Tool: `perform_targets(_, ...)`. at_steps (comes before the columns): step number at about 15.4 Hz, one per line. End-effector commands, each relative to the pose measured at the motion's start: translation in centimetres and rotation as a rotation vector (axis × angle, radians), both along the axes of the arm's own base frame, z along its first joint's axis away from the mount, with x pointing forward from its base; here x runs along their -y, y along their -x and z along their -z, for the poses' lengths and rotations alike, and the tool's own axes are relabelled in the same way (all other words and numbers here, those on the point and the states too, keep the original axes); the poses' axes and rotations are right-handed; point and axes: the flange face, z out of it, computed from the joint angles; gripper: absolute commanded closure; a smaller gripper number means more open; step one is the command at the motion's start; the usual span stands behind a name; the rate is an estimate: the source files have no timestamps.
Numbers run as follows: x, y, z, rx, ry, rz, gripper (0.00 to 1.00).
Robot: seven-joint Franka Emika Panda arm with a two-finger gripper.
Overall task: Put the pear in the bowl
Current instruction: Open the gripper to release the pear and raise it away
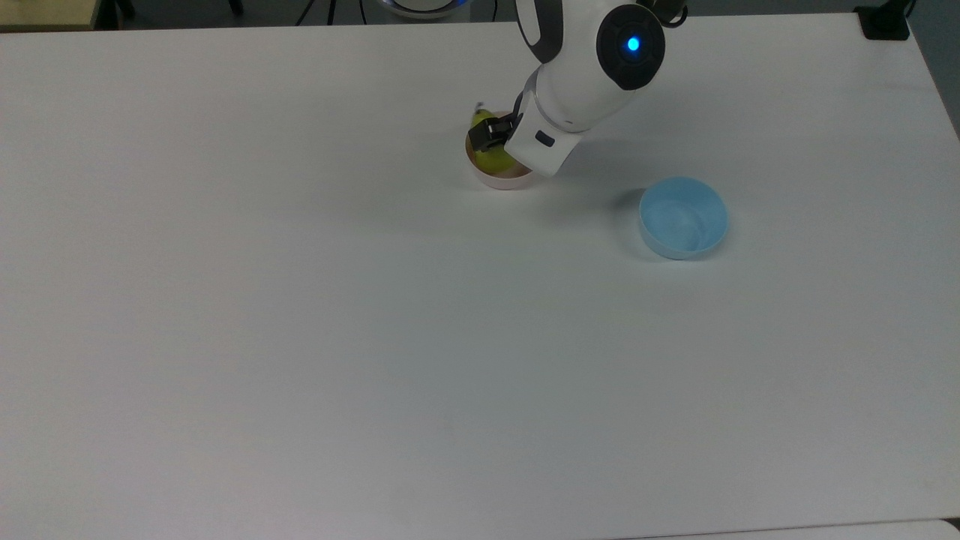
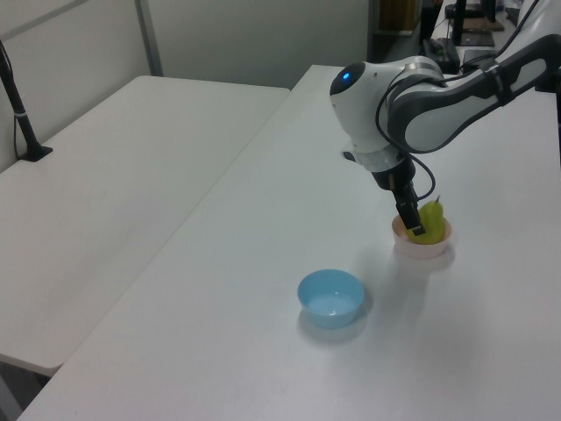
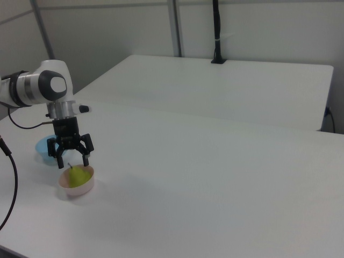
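Observation:
The yellow-green pear (image 3: 77,175) sits tilted inside the pale pink bowl (image 3: 81,189), its stem pointing up. In the right view my gripper (image 3: 71,159) hangs just above it, open, with one finger on each side of the stem and apart from the fruit. From the top view the arm covers part of the bowl (image 1: 498,182), and the pear (image 1: 491,158) shows beside the dark gripper (image 1: 498,145). The left view has the pear (image 2: 432,216) in the bowl (image 2: 423,248), with one finger (image 2: 412,224) in front of it.
A light blue bowl (image 1: 682,217) stands on the white table (image 1: 300,337) to the top view's right of the pink one, well apart from it. A second white table (image 2: 114,175) adjoins at the left view's left.

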Motion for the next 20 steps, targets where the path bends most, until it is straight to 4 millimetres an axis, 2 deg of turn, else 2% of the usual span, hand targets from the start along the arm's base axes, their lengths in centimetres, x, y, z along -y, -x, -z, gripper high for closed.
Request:
perform_targets(1,-0.4,-0.4,-1.2,0.058,-0.006,0.028,0.00)
perform_targets(3,0.3,-0.6,-3.2,0.092,-0.028,0.049,0.00)
perform_targets(4,1.1,-1.7,-6.0,0.138,-0.048,0.074,0.00)
perform_targets(7,3.6,-2.3,-10.7,0.224,-0.079,0.150,0.00)
perform_targets(10,7.5,-2.5,-14.0,0.278,-0.101,0.213,0.00)
perform_targets(16,16.6,-2.7,-18.4,0.353,-0.112,0.342,0.00)
perform_targets(18,18.6,-2.5,-18.8,0.353,-0.106,0.375,0.00)
perform_targets(20,19.1,-2.5,-18.9,0.357,-0.106,0.384,0.00)
